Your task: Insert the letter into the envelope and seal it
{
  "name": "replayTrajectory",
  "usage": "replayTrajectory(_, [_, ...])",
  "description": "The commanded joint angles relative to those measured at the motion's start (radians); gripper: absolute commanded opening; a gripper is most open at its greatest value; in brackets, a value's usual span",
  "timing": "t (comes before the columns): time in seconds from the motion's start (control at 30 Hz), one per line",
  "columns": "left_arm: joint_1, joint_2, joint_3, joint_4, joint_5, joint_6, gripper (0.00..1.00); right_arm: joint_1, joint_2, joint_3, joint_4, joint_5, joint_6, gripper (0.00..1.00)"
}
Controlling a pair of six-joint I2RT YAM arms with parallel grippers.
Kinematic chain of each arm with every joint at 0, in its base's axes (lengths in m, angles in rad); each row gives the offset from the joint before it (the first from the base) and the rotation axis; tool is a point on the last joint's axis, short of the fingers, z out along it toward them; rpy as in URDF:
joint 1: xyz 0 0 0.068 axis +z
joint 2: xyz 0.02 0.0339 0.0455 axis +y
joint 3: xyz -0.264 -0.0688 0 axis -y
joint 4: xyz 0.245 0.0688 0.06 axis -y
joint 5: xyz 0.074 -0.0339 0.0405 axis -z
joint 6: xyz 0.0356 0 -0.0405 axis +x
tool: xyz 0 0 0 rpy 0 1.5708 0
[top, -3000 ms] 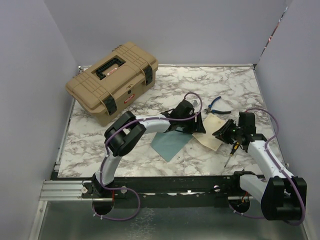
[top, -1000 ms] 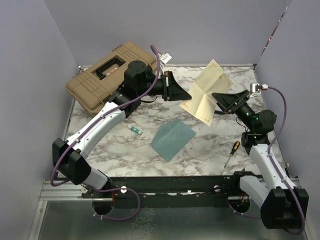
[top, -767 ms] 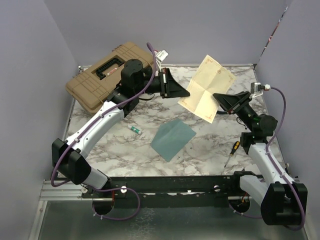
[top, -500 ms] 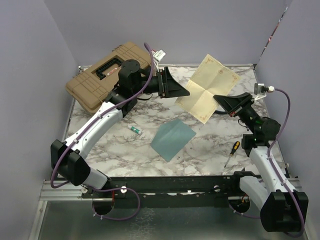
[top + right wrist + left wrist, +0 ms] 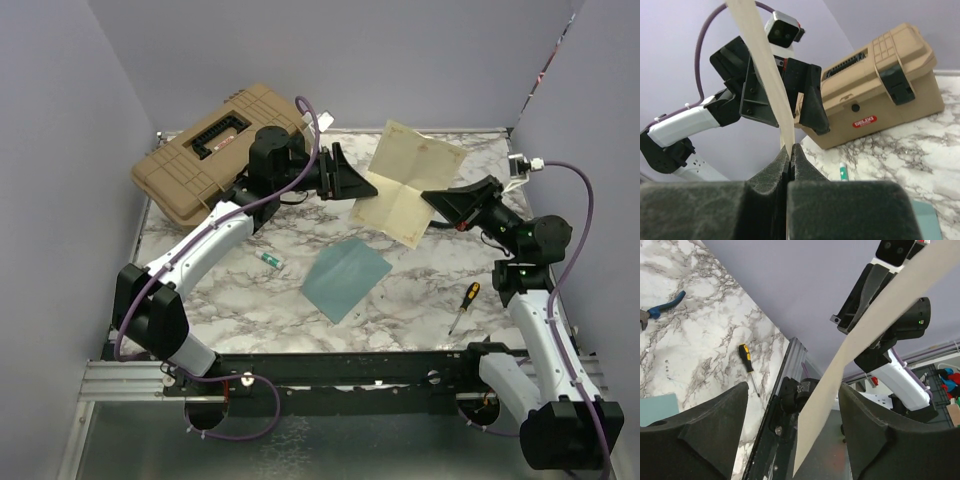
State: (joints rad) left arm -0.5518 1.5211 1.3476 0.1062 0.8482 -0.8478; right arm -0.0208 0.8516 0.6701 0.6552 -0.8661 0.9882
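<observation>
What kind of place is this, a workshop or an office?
Most likely a robot test booth in a lab: a left arm and right arm bolted to a rail at the edge of a marble-patterned table, lavender walls closing it in, and staged props such as a toolbox, an envelope and a letter.

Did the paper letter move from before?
Yes. The letter went up and toward the back, away from the screwdriver, which stayed put.

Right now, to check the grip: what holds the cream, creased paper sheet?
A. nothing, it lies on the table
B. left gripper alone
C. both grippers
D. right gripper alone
D: the right gripper is pinched shut on the edge of the cream, creased paper sheet, while the left gripper has its fingers wide apart.
</observation>
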Motion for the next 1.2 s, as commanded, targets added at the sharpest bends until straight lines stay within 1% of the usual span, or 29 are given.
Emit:
replayTrajectory(0.0, [-0.004, -0.002, -0.027, 0.133, 0.004, 0.017, 0.7, -0.002, 0.023, 0.029, -0.066, -0.071, -0.021, 0.0])
replayTrajectory(0.03, [-0.008, -0.001, -0.035, 0.159, 0.01, 0.008, 0.66, -0.002, 0.027, 0.03, -0.059, -0.075, -0.013, 0.0])
replayTrajectory(0.1, [-0.016, 0.004, -0.049, 0.185, 0.033, -0.001, 0.53, -0.002, 0.034, 0.029, -0.051, -0.074, -0.002, 0.0])
replayTrajectory(0.13, [-0.017, 0.004, -0.055, 0.192, 0.04, -0.001, 0.44, -0.002, 0.034, 0.03, -0.051, -0.074, -0.002, 0.0])
replayTrajectory(0.2, [-0.017, 0.003, -0.07, 0.2, 0.042, -0.003, 0.2, -0.002, 0.032, 0.031, -0.051, -0.074, -0.006, 0.0])
replayTrajectory(0.23, [-0.017, 0.003, -0.075, 0.202, 0.035, -0.003, 0.07, -0.002, 0.029, 0.033, -0.052, -0.079, -0.012, 0.0])
replayTrajectory(0.27, [-0.017, 0.001, -0.079, 0.201, 0.027, -0.003, 0.0, -0.002, 0.026, 0.037, -0.056, -0.087, -0.021, 0.01])
replayTrajectory(0.3, [-0.017, -0.002, -0.08, 0.202, 0.019, 0.001, 0.0, -0.002, 0.02, 0.039, -0.064, -0.097, -0.034, 0.09])
replayTrajectory(0.33, [-0.016, -0.005, -0.08, 0.202, 0.013, 0.009, 0.0, -0.002, 0.013, 0.044, -0.085, -0.099, -0.054, 0.2])
replayTrajectory(0.37, [-0.016, -0.009, -0.08, 0.202, 0.007, 0.019, 0.0, -0.002, 0.002, 0.053, -0.12, -0.097, -0.084, 0.34])
replayTrajectory(0.43, [-0.014, -0.022, -0.08, 0.202, 0.002, 0.055, 0.0, -0.002, -0.028, 0.07, -0.235, -0.05, -0.155, 0.57])
replayTrajectory(0.47, [-0.011, -0.029, -0.081, 0.202, 0.002, 0.078, 0.0, -0.002, -0.044, 0.077, -0.277, -0.034, -0.184, 0.64])
replayTrajectory(0.53, [-0.009, -0.047, -0.086, 0.2, 0.004, 0.135, 0.0, -0.002, -0.079, 0.079, -0.324, 0.019, -0.208, 0.71])
replayTrajectory(0.6, [-0.006, -0.071, -0.098, 0.196, -0.002, 0.197, 0.0, -0.002, -0.13, 0.084, -0.345, 0.087, -0.208, 0.74])
replayTrajectory(0.7, [-0.004, -0.102, -0.108, 0.161, -0.026, 0.298, 0.0, -0.002, -0.243, 0.117, -0.381, 0.209, -0.237, 0.85])
replayTrajectory(0.77, [-0.003, -0.108, -0.103, 0.114, -0.051, 0.369, 0.0, -0.002, -0.277, 0.167, -0.432, 0.27, -0.269, 0.87])
replayTrajectory(0.83, [-0.005, -0.108, -0.095, 0.058, -0.052, 0.443, 0.0, -0.002, -0.25, 0.242, -0.53, 0.298, -0.297, 0.87])
replayTrajectory(0.93, [-0.005, -0.115, -0.105, 0.02, -0.007, 0.545, 0.0, -0.002, -0.153, 0.339, -0.68, 0.301, -0.295, 0.84])
replayTrajectory(1.0, [-0.006, -0.129, -0.122, 0.012, 0.0, 0.597, 0.0, -0.002, -0.089, 0.37, -0.725, 0.287, -0.295, 0.82])
replayTrajectory(1.07, [-0.008, -0.142, -0.131, 0.013, -0.037, 0.615, 0.0, -0.002, -0.039, 0.383, -0.754, 0.258, -0.31, 0.81])
replayTrajectory(1.17, [-0.008, -0.137, -0.116, 0.019, -0.074, 0.58, 0.0, -0.002, 0.011, 0.366, -0.752, 0.146, -0.348, 0.83])
